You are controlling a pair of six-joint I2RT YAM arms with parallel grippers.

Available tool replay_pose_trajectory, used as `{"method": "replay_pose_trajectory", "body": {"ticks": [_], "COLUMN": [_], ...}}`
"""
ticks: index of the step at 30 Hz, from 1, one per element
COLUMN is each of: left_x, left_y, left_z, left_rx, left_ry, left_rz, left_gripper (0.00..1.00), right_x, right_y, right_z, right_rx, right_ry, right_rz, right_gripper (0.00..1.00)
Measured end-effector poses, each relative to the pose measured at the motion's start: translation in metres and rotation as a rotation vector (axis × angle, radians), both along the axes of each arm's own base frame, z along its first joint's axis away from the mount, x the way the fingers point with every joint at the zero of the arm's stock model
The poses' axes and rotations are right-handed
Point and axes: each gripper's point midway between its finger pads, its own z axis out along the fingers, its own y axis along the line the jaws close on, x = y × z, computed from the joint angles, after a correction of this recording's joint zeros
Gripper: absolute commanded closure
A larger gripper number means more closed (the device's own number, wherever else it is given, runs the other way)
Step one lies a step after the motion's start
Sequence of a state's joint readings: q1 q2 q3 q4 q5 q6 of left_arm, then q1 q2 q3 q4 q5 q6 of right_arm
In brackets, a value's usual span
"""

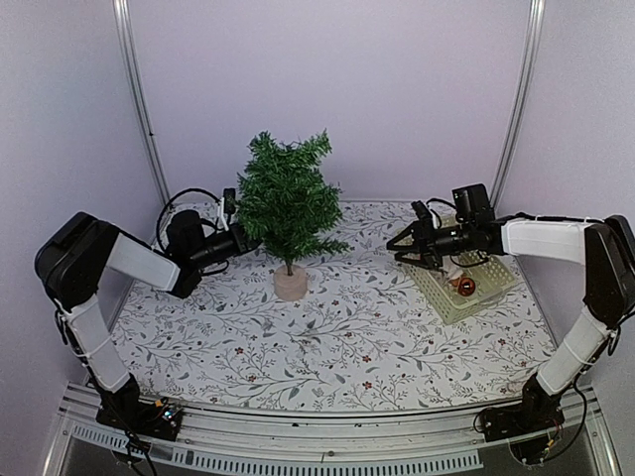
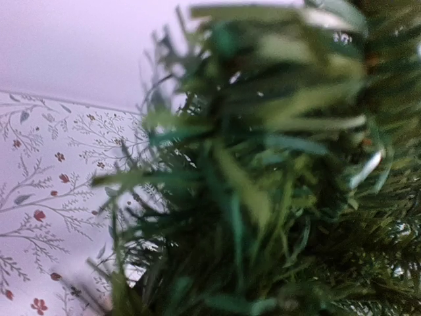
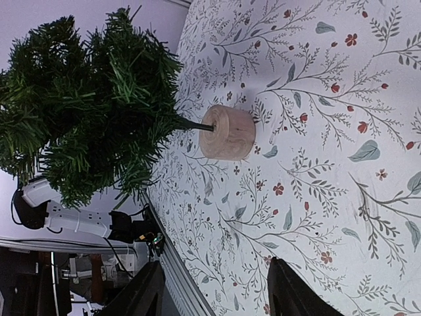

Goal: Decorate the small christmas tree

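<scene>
Table cloth: white, flat, printed w/ grey vines & small red flowers.

My L arm: elbow raised at the left edge, white forearm running low & rightward toward the tree. My R arm: elbow high at the right edge, forearm approx level, reaching left.

Tree: upright on the cloth, left of centre toward the back wall. Dark green bristly needles, thin dark trunk, pale pinkish round base shaped like a short cylinder. R wrist cam sees it side-on, base flat on the cloth, well apart from my R fingers.

Basket: pale yellow-green plastic lattice, rectangular, on the right side of the cloth. A round coppery thing lies inside.

L pincer: tip pushed into the tree's lower left branches. L wrist cam is mostly blurred needles, no fingers visible, so can't tell if jaws are apart or together, nor if anything's held.

R pincer: above the basket's left far corner, pointing at the tree. Jaws apart, nothing btwn them; in R wrist cam only bare cloth shows in the gap btwn the dark fingers.
</scene>
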State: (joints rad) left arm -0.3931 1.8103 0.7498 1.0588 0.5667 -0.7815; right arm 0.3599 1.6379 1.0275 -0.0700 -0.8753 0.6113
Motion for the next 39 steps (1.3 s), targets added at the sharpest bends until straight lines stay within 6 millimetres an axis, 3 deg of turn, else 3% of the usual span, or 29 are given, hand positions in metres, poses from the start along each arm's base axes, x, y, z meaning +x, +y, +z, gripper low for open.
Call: {"method": "replay_pose_trajectory", "body": {"ticks": [9, 15, 21, 29, 39], "left_x": [0.005, 0.006, 0.002, -0.013, -0.03], "left_y": [0.015, 0.04, 0.075, 0.114, 0.122], "left_z": [0.01, 0.026, 0.034, 0.06, 0.067], "left_rx": [0.031, 0.052, 0.08, 0.128, 0.173], "left_ry": [-0.006, -0.015, 0.001, -0.03, -0.032], "left_rz": [0.054, 0.142, 0.241, 0.366, 0.379], "left_gripper": [0.25, 0.03, 0.01, 0.01, 0.01], "right_x": [0.002, 0.015, 0.028, 0.048, 0.069], "right_y": [-0.013, -0.054, -0.105, -0.166, -0.2], "right_z": [-0.012, -0.006, 0.002, -0.005, -0.071], "right_rx": [-0.08, -0.125, -0.212, -0.462, -0.693], "right_ry": [0.028, 0.024, 0.004, -0.019, 0.066], "right_rz": [-0.04, -0.143, -0.268, -0.398, -0.356], "right_gripper": [0.41, 0.41, 0.44, 0.47, 0.44]}}
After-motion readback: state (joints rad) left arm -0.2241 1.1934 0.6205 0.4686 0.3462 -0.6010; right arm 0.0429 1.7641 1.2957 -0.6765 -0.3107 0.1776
